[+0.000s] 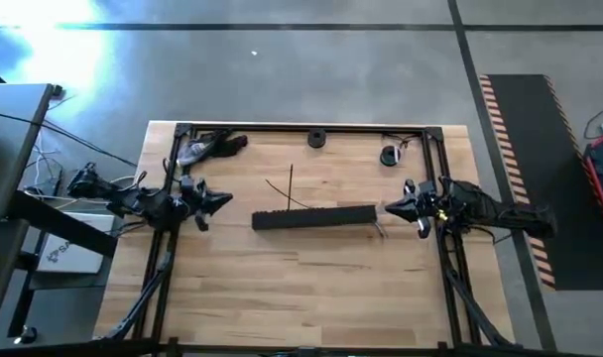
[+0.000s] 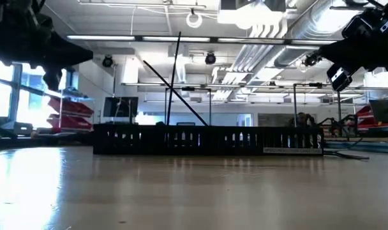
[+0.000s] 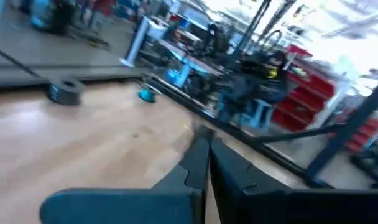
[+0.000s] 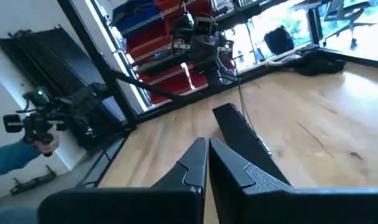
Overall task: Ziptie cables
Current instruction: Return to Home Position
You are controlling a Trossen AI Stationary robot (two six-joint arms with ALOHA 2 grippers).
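Fingers pressed together and holding nothing, the left gripper (image 1: 219, 202) and right gripper (image 1: 393, 208) face each other tip to tip above the table (image 1: 311, 297). Between them lies the black cable duct (image 1: 313, 217), its long axis running from one gripper to the other, with bare wood along both long sides. The cables (image 1: 285, 188) are mostly hidden inside it; two thin strands stick up near the end closer to the left gripper, their colour hard to tell.

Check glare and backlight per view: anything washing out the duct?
High view: glare patch on the floor at top left; black cable duct evenly lit on the table. Low view: duct backlit, a dark silhouette; window light sheens the tabletop at left. Left wrist view: daylight washes out part of the room behind. Right wrist view: windows bright, duct readable.
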